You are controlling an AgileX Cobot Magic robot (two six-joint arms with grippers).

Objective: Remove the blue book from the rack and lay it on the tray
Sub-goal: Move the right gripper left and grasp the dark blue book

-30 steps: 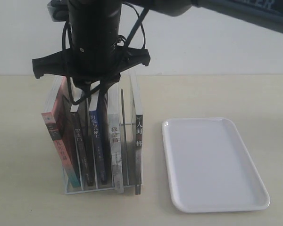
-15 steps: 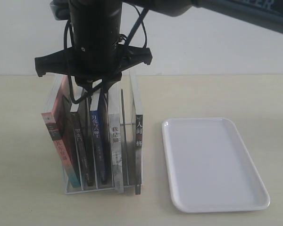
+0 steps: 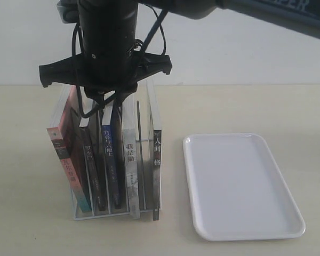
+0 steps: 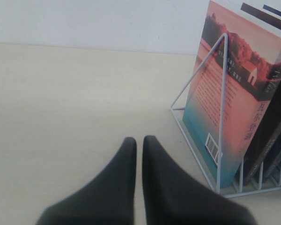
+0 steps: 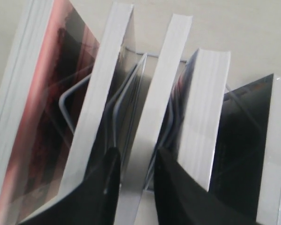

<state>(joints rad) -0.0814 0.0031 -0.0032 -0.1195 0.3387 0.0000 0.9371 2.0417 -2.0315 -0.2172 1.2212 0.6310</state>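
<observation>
The blue book (image 3: 110, 160) stands in the white wire rack (image 3: 112, 212), its dark blue spine with white characters sitting a little higher than its neighbours. My right gripper (image 3: 108, 106) reaches across from above and is shut on the book's top edge. In the right wrist view its black fingers (image 5: 110, 164) press both sides of the blue book's (image 5: 166, 70) white page edge, with the gripper (image 5: 135, 161) centred on it. The white tray (image 3: 240, 181) lies flat to the right of the rack. Beside the rack's (image 4: 220, 117) left end, my left gripper (image 4: 139, 140) hovers shut and empty over the table.
Other books fill the rack: a thick pink and teal one (image 3: 66, 154), a black-spined one (image 3: 90, 170), a grey-spined one (image 3: 130, 170) and a dark one (image 3: 157, 170) at the right end. The right arm's black body looms over the rack.
The blue book and my right gripper have stayed at about the same height in the slot. The left gripper's earlier position is not shown.
</observation>
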